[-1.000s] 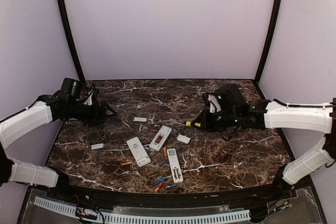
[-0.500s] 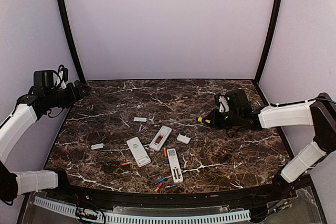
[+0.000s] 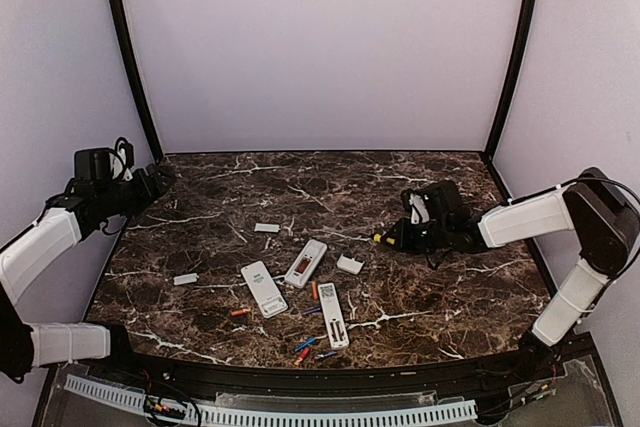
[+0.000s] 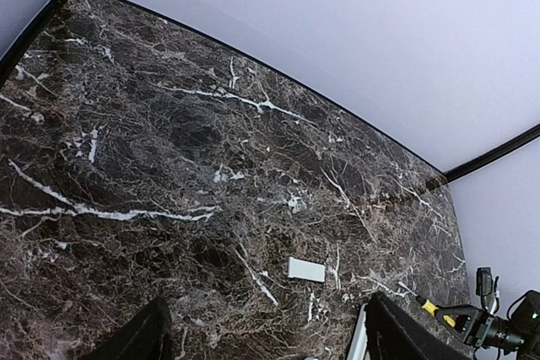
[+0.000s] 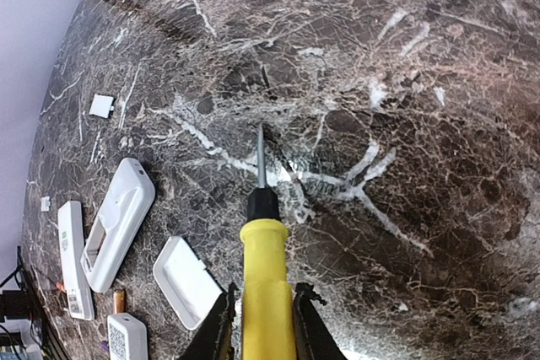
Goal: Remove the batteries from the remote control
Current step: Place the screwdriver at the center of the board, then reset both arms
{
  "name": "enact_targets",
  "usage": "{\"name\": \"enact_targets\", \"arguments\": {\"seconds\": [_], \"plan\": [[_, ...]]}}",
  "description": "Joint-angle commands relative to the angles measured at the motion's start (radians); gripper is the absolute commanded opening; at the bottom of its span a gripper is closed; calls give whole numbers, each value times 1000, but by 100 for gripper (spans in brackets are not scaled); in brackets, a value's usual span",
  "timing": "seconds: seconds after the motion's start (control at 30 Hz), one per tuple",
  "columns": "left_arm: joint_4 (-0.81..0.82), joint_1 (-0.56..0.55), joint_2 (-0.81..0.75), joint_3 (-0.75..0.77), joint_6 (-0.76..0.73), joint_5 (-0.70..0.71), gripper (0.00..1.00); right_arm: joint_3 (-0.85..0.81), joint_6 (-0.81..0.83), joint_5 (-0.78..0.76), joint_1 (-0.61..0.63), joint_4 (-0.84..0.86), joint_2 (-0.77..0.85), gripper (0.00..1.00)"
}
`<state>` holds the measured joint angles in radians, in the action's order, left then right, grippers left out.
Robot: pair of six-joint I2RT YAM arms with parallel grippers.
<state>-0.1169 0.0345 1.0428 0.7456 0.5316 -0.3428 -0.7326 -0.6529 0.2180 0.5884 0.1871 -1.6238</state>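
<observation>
Three white remotes lie near the table's middle: one (image 3: 264, 288), one open (image 3: 306, 263), one (image 3: 333, 314). Small batteries lie loose around them: an orange one (image 3: 238, 313), another (image 3: 314, 290), and red and blue ones (image 3: 303, 347) near the front. My right gripper (image 3: 395, 238) is opening around the yellow-handled screwdriver (image 5: 266, 284), its tip low over bare table right of the remotes. The open remote (image 5: 118, 221) and one orange battery (image 5: 118, 299) show in the right wrist view. My left gripper (image 3: 160, 179) is open and empty at the far left, its fingers (image 4: 139, 339) wide apart.
White cover plates lie at the back (image 3: 266, 228), at the left (image 3: 185, 279) and right of the open remote (image 3: 349, 264). The back plate shows in the left wrist view (image 4: 305, 269). Black frame posts (image 3: 128, 47) stand at the back corners.
My left arm has drawn back to the far left edge. My right gripper has carried the screwdriver a little to the right, away from the remotes.
</observation>
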Motion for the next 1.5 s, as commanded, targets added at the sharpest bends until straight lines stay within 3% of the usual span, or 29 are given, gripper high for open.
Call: {"name": "enact_targets", "arguments": {"seconds": [0.0,0.1,0.4,0.53,0.7,0.93,1.03,1.23,1.33,1.47], "plan": [[65,0,-48,-42,-9,9,78,-5,35,10,-4,-6,-32,29],[53,1,-57,-40,-21,19,78,-3,39,3,-5,-12,-28,41],[74,-1,-73,-58,-32,30,79,-15,80,-44,-3,-76,41,53],[124,1,-63,-71,-38,51,81,-57,128,-106,-6,-121,71,69],[327,1,17,-99,-39,48,84,-160,201,-142,-50,-144,37,88],[518,18,205,-77,-167,119,85,-217,289,-113,-214,-128,9,90],[627,92,223,-107,-199,121,86,-202,336,-113,-308,-124,36,90],[827,238,261,-200,-194,79,87,-81,351,-58,-487,-7,158,91],[940,246,268,-247,-237,59,88,-17,369,-80,-525,65,228,91],[935,233,273,-270,-285,28,87,73,413,-120,-542,176,315,91]]}}
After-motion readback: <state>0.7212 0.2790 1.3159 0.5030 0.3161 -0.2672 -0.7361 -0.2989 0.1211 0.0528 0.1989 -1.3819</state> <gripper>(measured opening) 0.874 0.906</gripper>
